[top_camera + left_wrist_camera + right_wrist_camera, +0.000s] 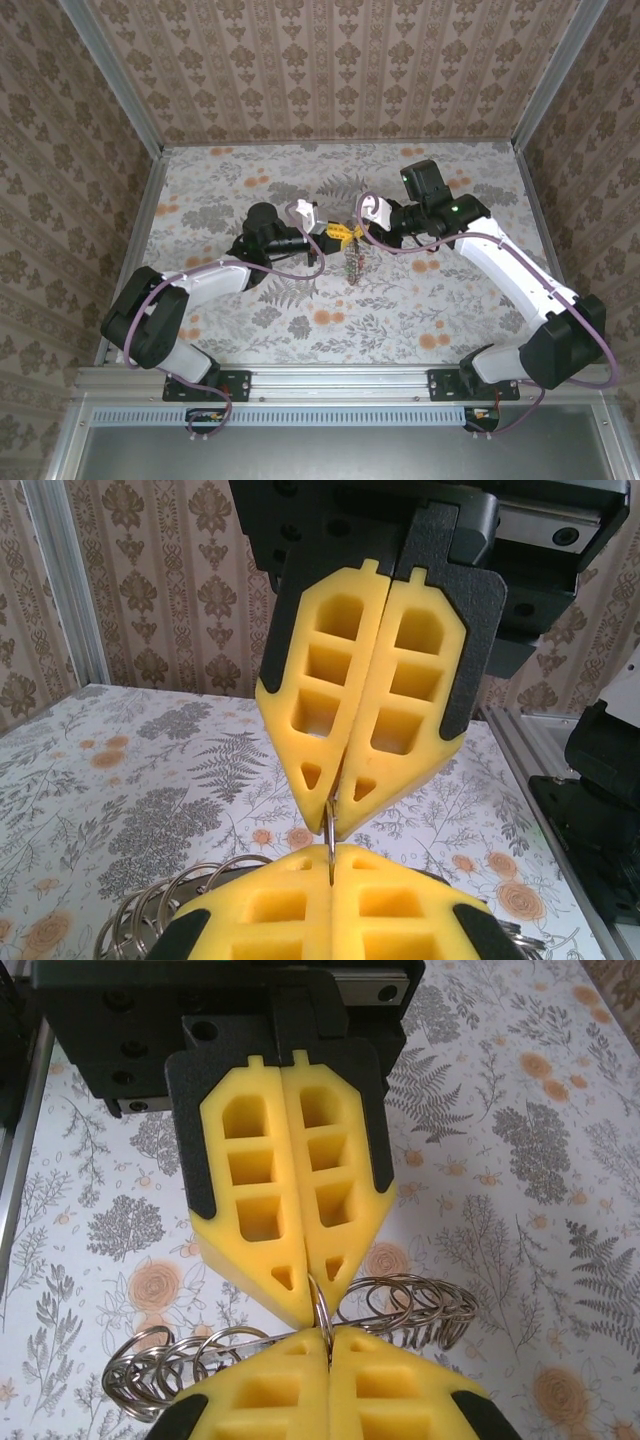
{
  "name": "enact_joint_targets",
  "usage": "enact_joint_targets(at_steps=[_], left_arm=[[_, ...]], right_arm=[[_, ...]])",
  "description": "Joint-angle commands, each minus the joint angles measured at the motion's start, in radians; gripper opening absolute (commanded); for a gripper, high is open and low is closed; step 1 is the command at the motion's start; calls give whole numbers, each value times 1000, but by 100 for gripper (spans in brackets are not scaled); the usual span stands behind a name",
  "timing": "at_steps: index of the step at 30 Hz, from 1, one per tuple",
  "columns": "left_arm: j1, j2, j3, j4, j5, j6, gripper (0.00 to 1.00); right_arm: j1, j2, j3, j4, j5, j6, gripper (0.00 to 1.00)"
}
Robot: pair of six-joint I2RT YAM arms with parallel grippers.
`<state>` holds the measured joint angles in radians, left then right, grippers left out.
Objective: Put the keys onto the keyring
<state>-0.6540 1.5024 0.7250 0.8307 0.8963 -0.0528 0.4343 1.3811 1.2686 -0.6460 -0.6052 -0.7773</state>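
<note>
My left pincer (331, 868) and my right pincer (328, 1348) meet tip to tip at the middle of the top view, above the flowered tabletop (430, 320). Each has its yellow pads pressed together, and both are clamped on the same thin loop of the keyring (405, 1310). The loop stands upright in the narrow gap between the two tips.

In the right wrist view, the rest of the keyring fans out as a string of wire coils from lower left to right of centre. From above it hangs as a small dark bundle just below the meeting point, off the tabletop. Specks of colour in that bundle may be the keys (352, 262), but they are too small for me to tell.

I judge that I am at the threading step: holding the ring from both sides to pry or turn it so a key can slide on. The next move calls for a small, steady twist with one side held firm. Pulling the tips apart could snap the wire out of either grip.
</note>
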Motion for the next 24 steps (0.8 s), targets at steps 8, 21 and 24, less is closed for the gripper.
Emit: enact_joint_targets(at_steps=[8, 21, 24], left_arm=[[8, -117, -8, -253, -142, 185, 33], [6, -91, 12, -275, -123, 202, 35], [-1, -61, 13, -216, -91, 160, 35]], right_arm=[[56, 108, 238, -358, 261, 53, 0], [180, 225, 417, -575, 472, 25, 0], [184, 233, 430, -580, 462, 19, 0]])
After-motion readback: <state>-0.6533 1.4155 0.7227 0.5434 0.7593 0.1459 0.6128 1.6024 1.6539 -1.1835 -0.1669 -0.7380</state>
